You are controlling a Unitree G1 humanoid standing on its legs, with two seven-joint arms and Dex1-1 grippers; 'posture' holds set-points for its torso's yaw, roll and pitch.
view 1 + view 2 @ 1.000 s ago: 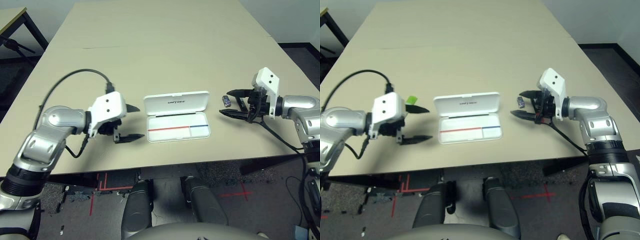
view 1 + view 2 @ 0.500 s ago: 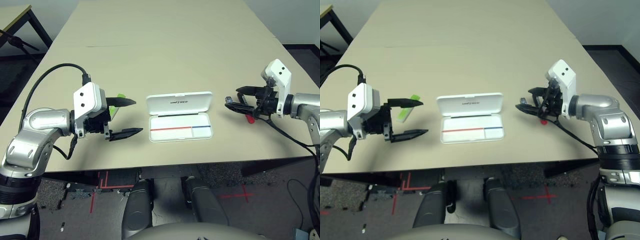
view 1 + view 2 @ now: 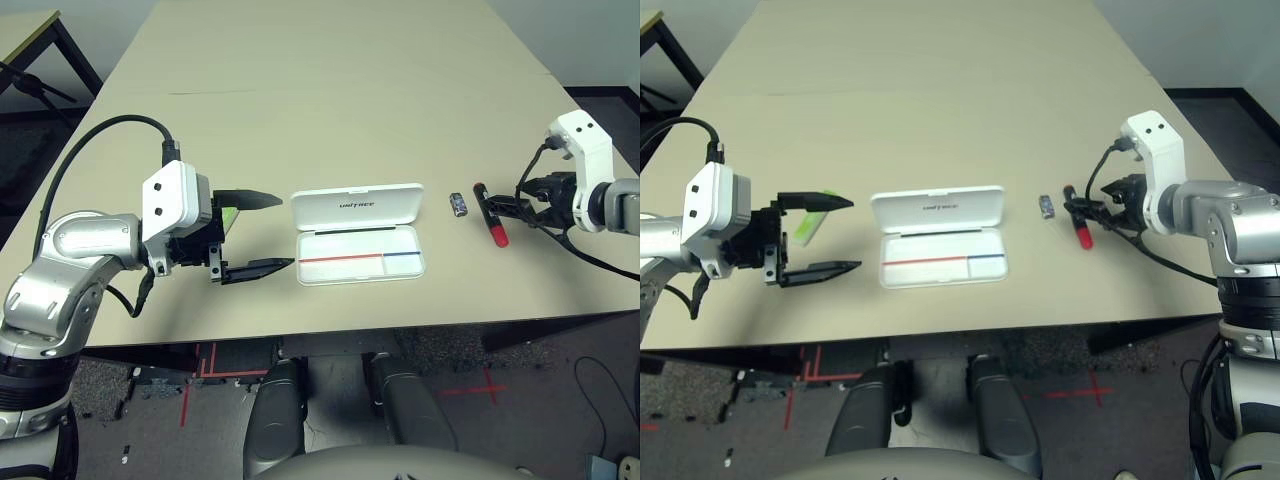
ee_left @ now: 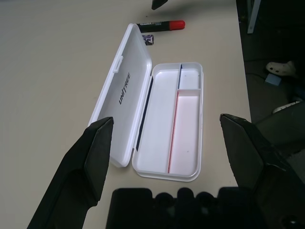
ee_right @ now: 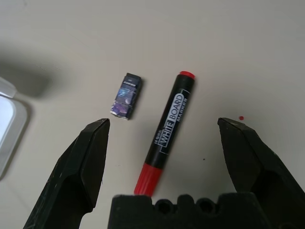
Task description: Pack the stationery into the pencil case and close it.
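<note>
The pencil case point(image 3: 358, 233) lies open near the front edge of the tabletop point(image 3: 330, 90), between the two arms; its lid point(image 3: 354, 206) with small dark lettering stands tilted up on the far side, and the tray point(image 3: 361, 262) on the near side shows a thin red-and-blue line across it, with nothing inside its compartments. To the robot's right of the case, apart from it, sits the tiny grey-black block point(image 3: 458, 204), and just beyond that lies the red marker pen point(image 3: 489, 213), its black barrel printed with white lettering and its red cap toward the front edge; block and pen lie side by side without touching. On the other side of the case, the lime-green marker point(image 3: 808, 224) rests on the tabletop, partly hidden behind the left claw point(image 3: 262, 232). That claw hovers beside the case's left end, pointing toward it, its two black fingers spread wide apart with nothing between them. The right claw point(image 3: 503, 203) hangs above the red pen and the block, its fingers likewise released and wide, gripping nothing; in its wrist view both items lie on the tabletop in the gap between the fingers.
</note>
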